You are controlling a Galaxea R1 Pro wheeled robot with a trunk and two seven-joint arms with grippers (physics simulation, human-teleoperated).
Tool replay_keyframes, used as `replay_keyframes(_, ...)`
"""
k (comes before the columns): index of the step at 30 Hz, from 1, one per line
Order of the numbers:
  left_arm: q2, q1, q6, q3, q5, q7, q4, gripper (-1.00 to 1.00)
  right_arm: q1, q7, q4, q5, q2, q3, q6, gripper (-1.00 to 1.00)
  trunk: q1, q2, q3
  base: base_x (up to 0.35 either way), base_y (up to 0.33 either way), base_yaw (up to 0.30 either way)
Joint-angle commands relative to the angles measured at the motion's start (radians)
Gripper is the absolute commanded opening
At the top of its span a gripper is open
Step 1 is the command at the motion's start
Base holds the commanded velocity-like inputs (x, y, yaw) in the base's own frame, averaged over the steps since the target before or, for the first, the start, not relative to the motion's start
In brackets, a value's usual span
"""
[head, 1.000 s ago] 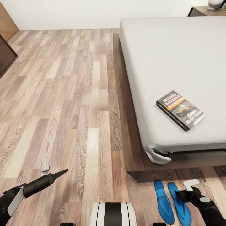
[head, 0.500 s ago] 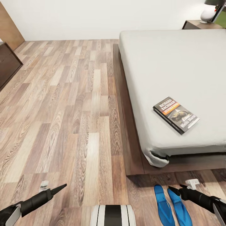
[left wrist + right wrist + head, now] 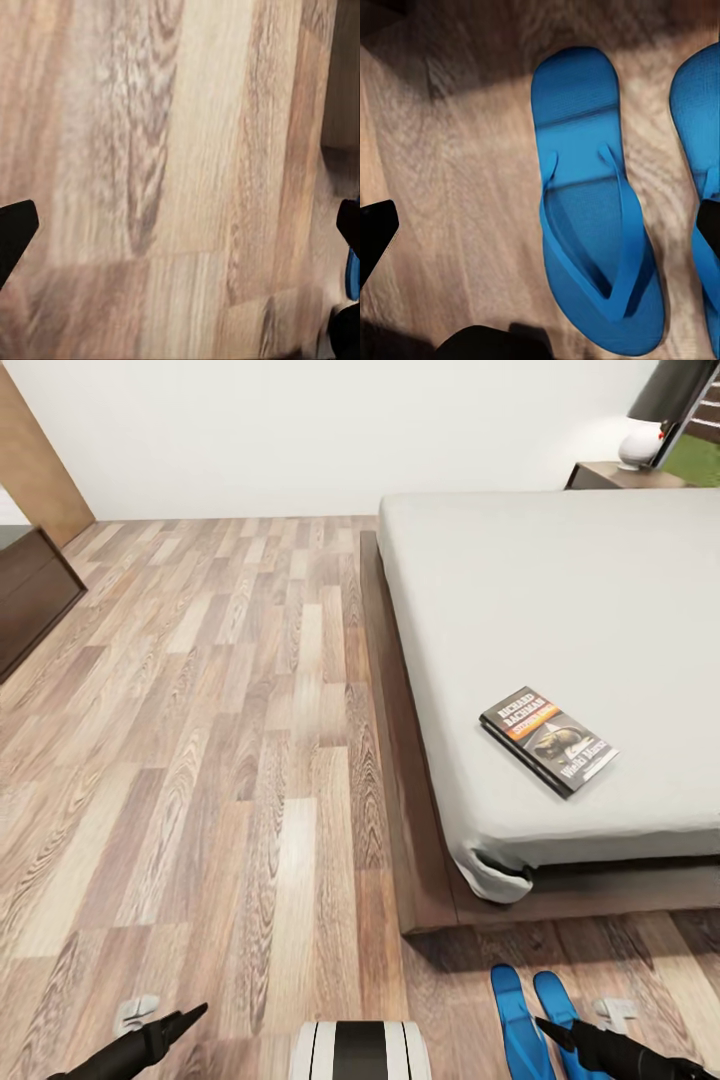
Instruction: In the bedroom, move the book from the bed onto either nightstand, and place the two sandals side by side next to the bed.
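Right claw (image 3: 560, 1028) is hanging released over the sandals (image 3: 540, 1015), paired on the floor at the bed's (image 3: 560, 590) foot corner; left claw (image 3: 185, 1017) is idling released. Book (image 3: 548, 739) is waiting near the mattress's foot edge.

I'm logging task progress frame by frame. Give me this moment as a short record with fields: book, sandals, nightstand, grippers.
book: small dark paperback with an orange band, flat on the pale grey mattress of the bed, near its foot corner
sandals: two bright blue flip-flops, side by side on the wood floor by the bed's foot
nightstand: dark brown cabinet beyond the bed, lamp on top
grippers: left gripper open over bare floor; right gripper open above the sandals
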Motion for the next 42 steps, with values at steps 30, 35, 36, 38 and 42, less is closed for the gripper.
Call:
replay_keyframes(30,-0.011,-0.001,-0.035,0.006,-0.013,0.060,0.010,1.00,-0.001,0.001,0.077,0.001,0.004,-0.008,-0.009,1.00,-0.014,0.007,0.116,0.000,0.000,0.000)
replay_keyframes(35,-0.013,-0.001,-0.035,0.005,-0.013,0.060,0.010,1.00,-0.001,0.000,0.078,0.001,0.005,-0.008,-0.009,1.00,-0.016,0.008,0.135,0.000,0.000,0.000)
replay_keyframes(36,-0.015,-0.001,-0.035,0.005,-0.013,0.060,0.010,1.00,-0.001,0.000,0.080,0.002,0.005,-0.008,-0.009,1.00,-0.016,0.008,0.139,0.000,0.000,0.000)
replay_keyframes(38,-0.018,-0.001,-0.035,0.005,-0.013,0.060,0.010,1.00,-0.001,0.000,0.082,0.002,0.005,-0.008,-0.009,1.00,-0.017,0.009,0.146,0.000,0.000,0.000)
replay_keyframes(42,-0.025,-0.001,-0.035,0.006,-0.013,0.060,0.010,1.00,-0.001,-0.001,0.084,0.003,0.006,-0.008,-0.009,1.00,-0.019,0.010,0.162,0.000,0.000,0.000)
